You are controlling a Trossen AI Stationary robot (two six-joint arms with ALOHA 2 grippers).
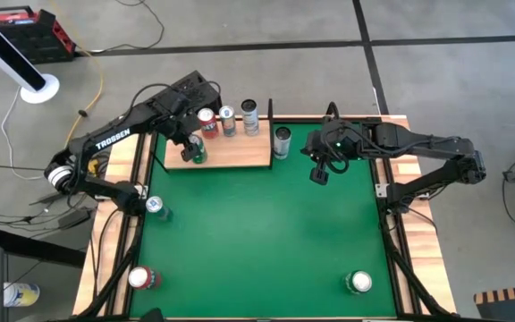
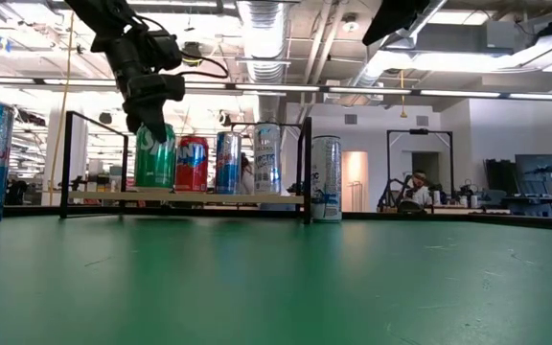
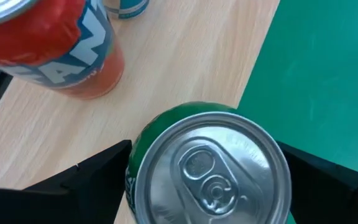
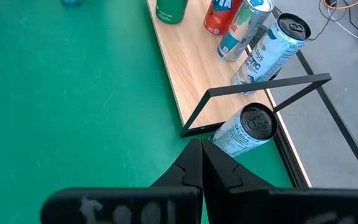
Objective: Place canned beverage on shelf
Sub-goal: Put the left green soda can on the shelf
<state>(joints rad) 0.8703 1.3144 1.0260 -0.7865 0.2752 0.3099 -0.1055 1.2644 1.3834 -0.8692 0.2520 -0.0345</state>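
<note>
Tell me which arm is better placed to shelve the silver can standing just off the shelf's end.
Probably the right. Its shut gripper hovers beside the silver can, while the left gripper is open around the green can on the shelf.

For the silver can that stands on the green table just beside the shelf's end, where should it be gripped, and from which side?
Grip the silver can around the middle of its round side wall, probably coming from the open table side. It stands upright, and the shelf with its black post is close on one side, so that side gives little room. The right end effector, shut, hovers nearby.
</note>
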